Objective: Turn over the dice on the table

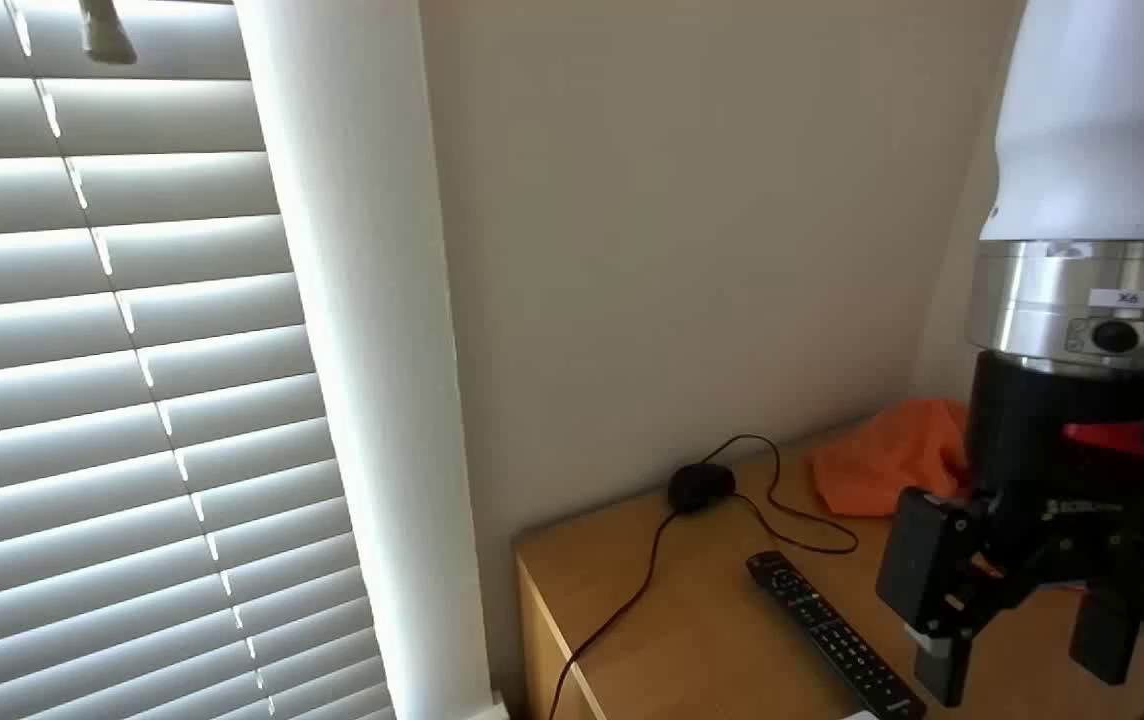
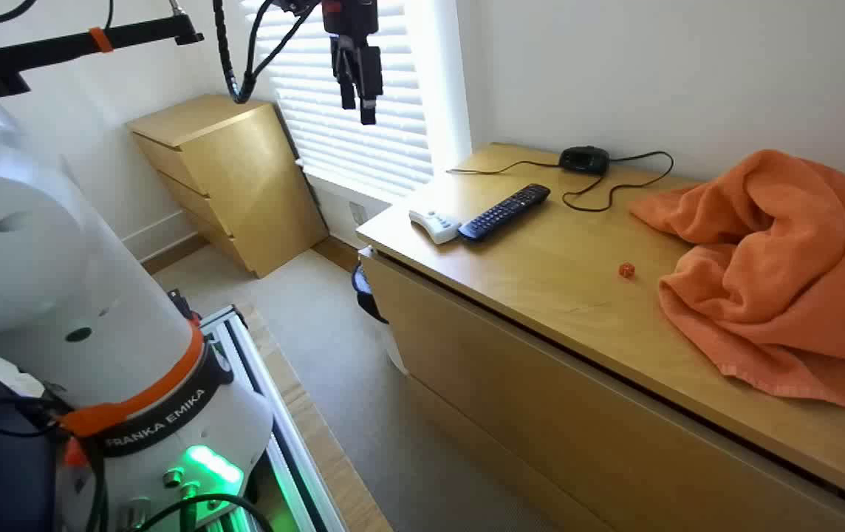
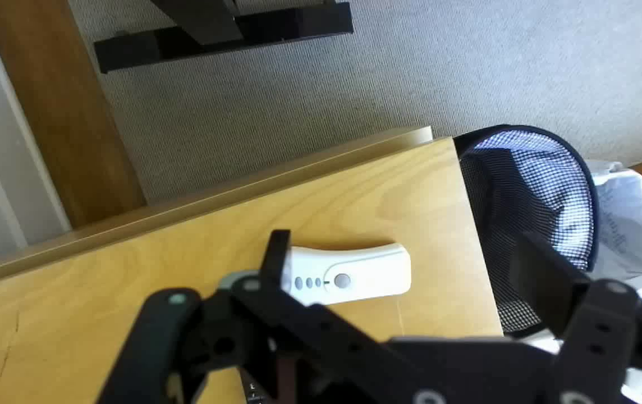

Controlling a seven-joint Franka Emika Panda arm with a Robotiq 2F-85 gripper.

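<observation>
One claw (image 1: 1023,660) hangs spread, holding nothing, lower right in an exterior view; on the table (image 2: 541,273), right of centre in an exterior view, the small orange die (image 2: 626,270) might skid into the nearby towel (image 2: 784,266) if a touch lands off-centre.

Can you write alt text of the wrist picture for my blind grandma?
The robot's open hand hangs above one end of a wooden table, where a white gadget with buttons lies partly hidden. A black mesh basket is beyond the table's edge.
</observation>
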